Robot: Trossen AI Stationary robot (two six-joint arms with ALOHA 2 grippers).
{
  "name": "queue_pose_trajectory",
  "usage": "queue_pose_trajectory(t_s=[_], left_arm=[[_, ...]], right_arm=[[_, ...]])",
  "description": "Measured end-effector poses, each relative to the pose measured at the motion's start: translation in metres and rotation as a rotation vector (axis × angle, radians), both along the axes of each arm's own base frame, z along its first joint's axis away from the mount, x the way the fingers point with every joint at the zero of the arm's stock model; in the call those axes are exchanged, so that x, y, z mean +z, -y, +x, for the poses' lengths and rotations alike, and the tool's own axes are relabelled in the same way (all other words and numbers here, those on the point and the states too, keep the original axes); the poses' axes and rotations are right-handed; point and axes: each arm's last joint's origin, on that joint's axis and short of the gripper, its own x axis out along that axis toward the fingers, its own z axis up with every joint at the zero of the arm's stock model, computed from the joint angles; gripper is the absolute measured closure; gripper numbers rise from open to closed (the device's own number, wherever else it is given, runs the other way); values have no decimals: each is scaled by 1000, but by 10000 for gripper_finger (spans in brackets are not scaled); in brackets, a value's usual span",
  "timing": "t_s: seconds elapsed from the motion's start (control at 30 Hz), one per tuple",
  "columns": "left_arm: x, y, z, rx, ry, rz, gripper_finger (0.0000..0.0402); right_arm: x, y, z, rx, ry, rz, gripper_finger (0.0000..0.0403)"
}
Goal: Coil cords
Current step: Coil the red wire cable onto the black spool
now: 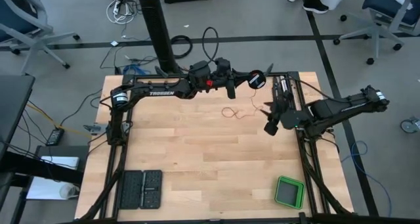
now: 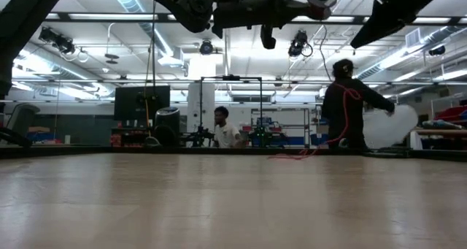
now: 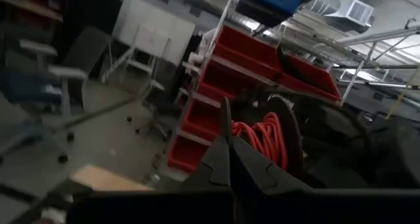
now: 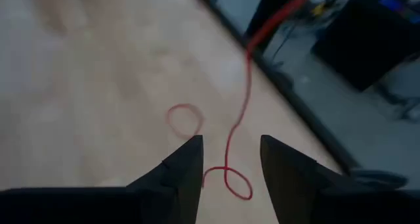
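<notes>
A thin red-orange cord [image 4: 247,92] lies in small loops [image 1: 229,112] on the wooden table, right of centre toward the far edge. From there it rises [image 2: 341,121] to a dark spool [image 1: 257,81] wound with more of the cord [image 3: 266,137]. The spool hangs in the air at the tip of my left gripper [image 3: 227,129], which is shut and reaches level over the far edge. My right gripper [image 4: 231,140] hovers open above the loops, tilted down, and one loop [image 4: 237,183] shows between its fingers. It touches nothing. My left gripper is shut at the spool's side [image 3: 252,148], coming at it about level from the table's left. The shut fingers themselves hide the place of contact, so which part they have does not show. The spool is lifted clear of the table, and the cord trails slack from it.
A green-rimmed box [image 1: 289,192] sits at the near right corner. Two black pads [image 1: 142,189] lie at the near left. Black frame rails [image 1: 308,165] run along the table's sides. People stand in the room beyond the far edge [image 2: 349,103].
</notes>
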Motion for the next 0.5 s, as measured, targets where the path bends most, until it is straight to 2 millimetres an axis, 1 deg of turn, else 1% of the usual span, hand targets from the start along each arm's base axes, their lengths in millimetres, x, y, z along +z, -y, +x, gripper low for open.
queue_pose_trajectory(t_s=[0.13, 0.23, 0.37, 0.5], left_arm=[[-2, 18, 6, 46, -23, 56, 401], [-13, 36, 11, 56, -96, 84, 401], [-37, 59, 13, 10, -203, 78, 401], [-69, 79, 9, -10, -333, 60, 401]], right_arm=[[-19, 2, -9, -27, 22, -37, 263], [-37, 1, -12, 14, 5, 10, 266], [-55, -1, -13, 95, -34, 98, 266], [-62, -3, -16, 174, -77, 182, 268]])
